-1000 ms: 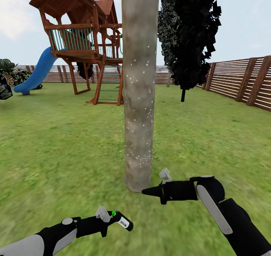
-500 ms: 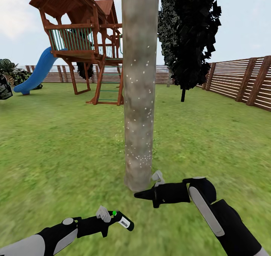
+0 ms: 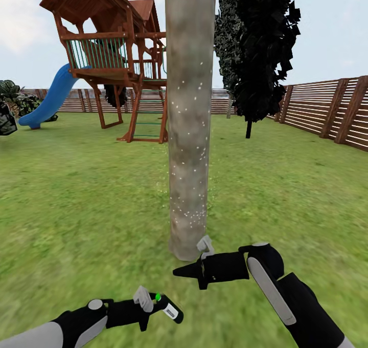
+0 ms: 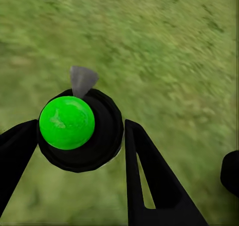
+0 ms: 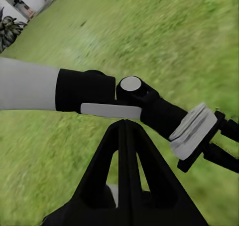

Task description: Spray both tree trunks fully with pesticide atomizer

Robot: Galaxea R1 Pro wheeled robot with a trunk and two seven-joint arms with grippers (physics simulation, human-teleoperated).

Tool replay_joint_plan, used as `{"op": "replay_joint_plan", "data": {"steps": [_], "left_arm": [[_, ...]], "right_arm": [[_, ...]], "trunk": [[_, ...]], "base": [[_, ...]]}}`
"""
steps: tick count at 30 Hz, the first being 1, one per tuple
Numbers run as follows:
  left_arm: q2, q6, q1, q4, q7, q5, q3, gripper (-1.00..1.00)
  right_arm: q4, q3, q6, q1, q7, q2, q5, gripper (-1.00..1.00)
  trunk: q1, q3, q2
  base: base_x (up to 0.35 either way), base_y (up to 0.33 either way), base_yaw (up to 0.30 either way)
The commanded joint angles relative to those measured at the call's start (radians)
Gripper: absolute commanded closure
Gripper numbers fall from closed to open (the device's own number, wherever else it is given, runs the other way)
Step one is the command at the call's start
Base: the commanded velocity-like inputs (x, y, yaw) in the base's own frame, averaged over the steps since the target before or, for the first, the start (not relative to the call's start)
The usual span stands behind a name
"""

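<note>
One speckled tree trunk (image 3: 189,133) ahead, two arms low. Left gripper (image 3: 166,307) fingers clamp the pesticide atomizer (image 4: 79,128), apparently nozzle forward. Right gripper (image 3: 180,272) fingers pressed together, empty, pointing left near the trunk base.

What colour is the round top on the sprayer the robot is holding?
Bright green, on the black pesticide atomizer held in the left claw. The left wrist view shows it best.

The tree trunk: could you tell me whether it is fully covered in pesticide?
Not fully: white specks dot the tree trunk sparsely.
</note>
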Motion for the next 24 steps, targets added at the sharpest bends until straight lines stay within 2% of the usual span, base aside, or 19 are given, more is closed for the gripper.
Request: {"op": "replay_joint_plan", "data": {"steps": [1,16,24], "left_arm": [[0.000,-0.005,0.000,-0.001,0.000,0.007,-0.007,1.00],[0.005,-0.021,0.002,-0.001,-0.001,0.004,-0.006,1.00],[0.004,-0.021,0.002,-0.001,-0.001,0.005,-0.006,1.00]], "right_arm": [[0.000,0.001,0.003,-0.001,0.004,0.002,0.002,1.00],[0.034,0.040,0.003,-0.002,0.002,0.010,0.002,1.00],[0.072,0.041,0.003,-0.003,0.002,0.018,0.002,1.00]], "trunk": [[0.000,-0.001,0.000],[0.000,-0.001,0.000],[0.000,-0.001,0.000]], "base": [[0.000,0.000,0.000],[0.000,0.000,0.000],[0.000,0.000,0.000]]}}
